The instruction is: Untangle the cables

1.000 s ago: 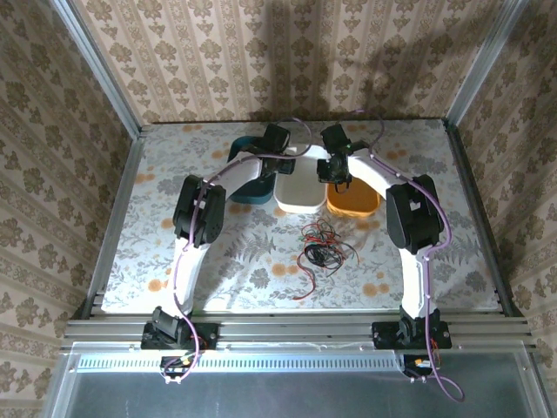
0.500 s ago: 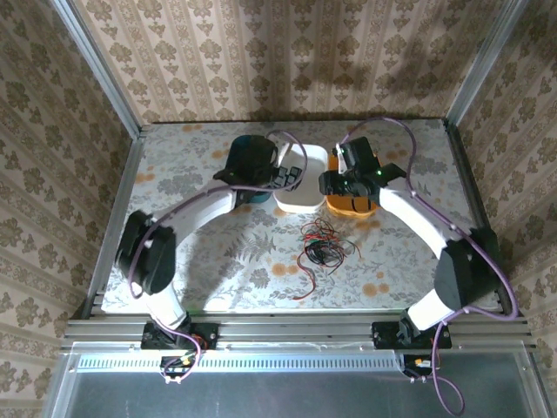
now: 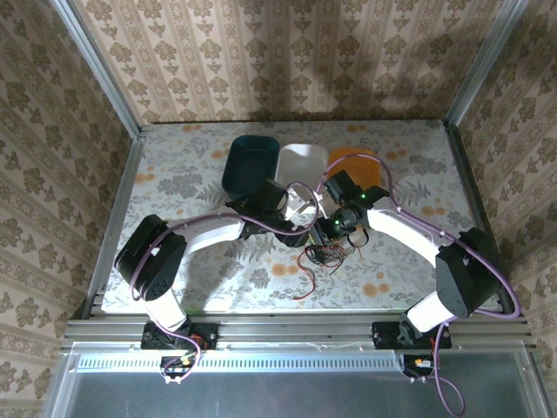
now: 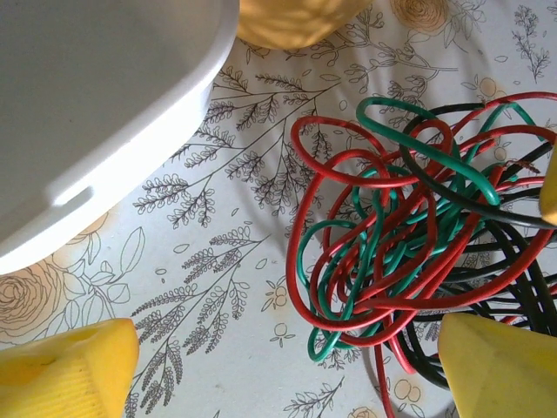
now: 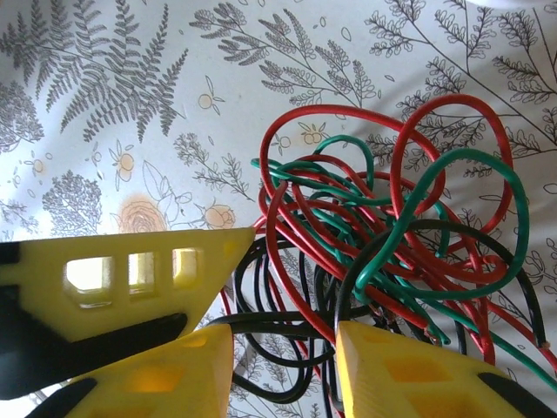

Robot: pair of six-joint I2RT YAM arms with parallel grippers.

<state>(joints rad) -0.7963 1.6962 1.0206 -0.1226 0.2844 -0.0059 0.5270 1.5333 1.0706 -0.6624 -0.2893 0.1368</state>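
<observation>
The cables (image 3: pixel 326 251) lie in one tangled heap of red, green and black wires on the flowered table, with a red strand trailing toward the front. My left gripper (image 3: pixel 305 233) hangs low at the heap's left side. In the left wrist view it (image 4: pixel 287 374) is open wide, and one yellow fingertip (image 4: pixel 500 366) is over the edge of the cables (image 4: pixel 409 235). My right gripper (image 3: pixel 334 228) is at the heap's top. In the right wrist view it (image 5: pixel 283 374) is partly open, its jaws straddling black and red strands of the cables (image 5: pixel 392 226).
Three bins stand in a row behind the heap: teal (image 3: pixel 251 164), white (image 3: pixel 300 161) and orange (image 3: pixel 352 161). The white bin's rim (image 4: pixel 130 165) is close to my left gripper. The left finger's slotted yellow tip (image 5: pixel 130 274) is beside my right fingers.
Both arms have swung forward from over the bins down to the cable heap. The left jaws opened wider. The right jaws widened a little.
</observation>
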